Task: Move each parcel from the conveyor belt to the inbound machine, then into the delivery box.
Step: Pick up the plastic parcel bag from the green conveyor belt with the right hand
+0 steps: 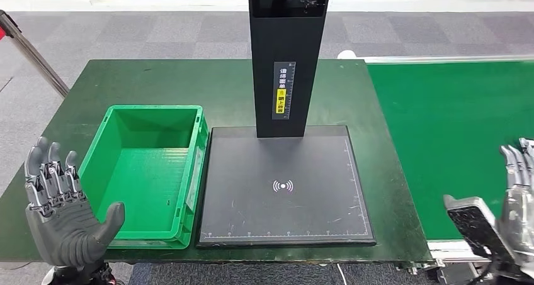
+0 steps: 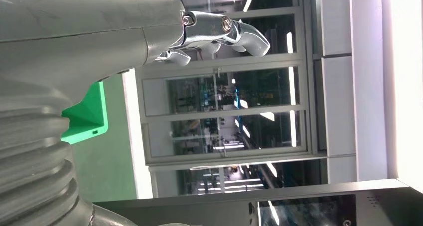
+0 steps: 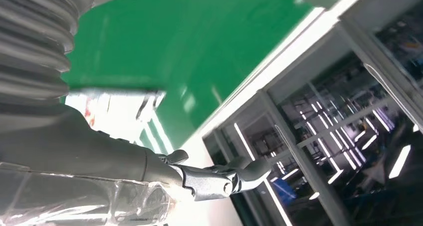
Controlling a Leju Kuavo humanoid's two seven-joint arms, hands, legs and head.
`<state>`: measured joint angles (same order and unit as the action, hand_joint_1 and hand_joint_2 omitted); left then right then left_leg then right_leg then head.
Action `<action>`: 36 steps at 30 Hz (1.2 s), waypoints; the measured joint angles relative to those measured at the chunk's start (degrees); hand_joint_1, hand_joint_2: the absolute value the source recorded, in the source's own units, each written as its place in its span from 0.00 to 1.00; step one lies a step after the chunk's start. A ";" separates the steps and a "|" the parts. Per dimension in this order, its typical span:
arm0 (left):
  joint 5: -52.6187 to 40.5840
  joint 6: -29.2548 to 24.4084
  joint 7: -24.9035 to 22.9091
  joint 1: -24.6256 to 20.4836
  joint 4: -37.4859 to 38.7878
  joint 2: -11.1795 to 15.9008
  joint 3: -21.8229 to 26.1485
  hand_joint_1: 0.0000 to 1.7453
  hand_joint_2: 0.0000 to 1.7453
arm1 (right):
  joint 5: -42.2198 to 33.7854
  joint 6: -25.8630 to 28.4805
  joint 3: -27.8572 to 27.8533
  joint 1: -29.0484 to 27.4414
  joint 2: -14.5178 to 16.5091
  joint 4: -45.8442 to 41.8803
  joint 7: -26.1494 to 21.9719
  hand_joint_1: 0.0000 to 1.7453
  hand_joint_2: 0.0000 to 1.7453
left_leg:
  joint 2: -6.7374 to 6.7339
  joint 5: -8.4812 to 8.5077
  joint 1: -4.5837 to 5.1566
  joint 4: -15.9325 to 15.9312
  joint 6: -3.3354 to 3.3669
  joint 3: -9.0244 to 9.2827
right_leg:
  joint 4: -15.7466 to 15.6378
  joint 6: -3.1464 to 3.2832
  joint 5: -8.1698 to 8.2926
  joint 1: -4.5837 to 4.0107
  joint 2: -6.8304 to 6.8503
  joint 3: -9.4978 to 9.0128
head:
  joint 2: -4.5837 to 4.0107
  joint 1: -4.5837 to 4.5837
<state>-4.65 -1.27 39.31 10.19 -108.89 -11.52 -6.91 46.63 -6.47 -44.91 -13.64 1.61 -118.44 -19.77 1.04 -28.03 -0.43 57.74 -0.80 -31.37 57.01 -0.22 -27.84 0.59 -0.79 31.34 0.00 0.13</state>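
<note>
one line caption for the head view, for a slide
Open left hand beside empty green crate, scanner platform bare, conveyor belt at right.

Glossy green plastic delivery box (image 1: 148, 172) beside the inbound machine's (image 1: 283, 187) scuffed matt-black plate.

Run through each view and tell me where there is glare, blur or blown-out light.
Head view: mostly sharp, but the right hand is blurred and the white strip along the top is blown out, with a soft sheen on the black scanner plate. Left wrist view: the wall along one edge is washed out white, the left hand is sharp. Right wrist view: the green conveyor belt is smeared with blur, and a white overexposed patch sits beside the right hand.
</note>
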 joint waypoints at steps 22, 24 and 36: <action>1.08 0.41 0.47 0.07 1.63 1.15 1.37 0.00 1.00 | 13.87 -10.13 -9.38 6.45 -10.64 13.73 5.09 0.00 1.00 | 0.00 -0.02 0.06 0.00 0.04 -0.02 | 0.00 -0.04 0.03 0.06 0.00 -0.01 | 0.00 0.00; 1.29 0.44 0.52 0.16 1.63 1.46 1.52 0.00 1.00 | 13.24 -10.71 -9.37 6.53 -12.68 15.46 5.41 0.00 1.00 | 0.01 -0.02 0.06 0.00 0.04 -0.02 | 0.00 -0.05 0.03 0.06 0.00 0.00 | 0.00 -0.01; 2.65 -0.10 0.74 -0.58 1.93 2.39 1.91 0.00 1.00 | 14.24 -16.47 -12.28 6.44 -22.32 23.59 2.74 0.00 1.00 | -0.04 -0.03 0.07 0.00 0.05 0.01 | -0.01 -0.05 0.02 0.06 -0.03 0.07 | 0.00 0.01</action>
<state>-2.01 -1.38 40.05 9.61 -106.95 -9.14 -5.01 60.87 -22.95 -57.18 -7.21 -20.71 -94.85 -17.03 1.00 -28.06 -0.36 57.75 -0.75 -31.36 57.00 -0.27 -27.81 0.65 -0.83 31.41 0.00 0.14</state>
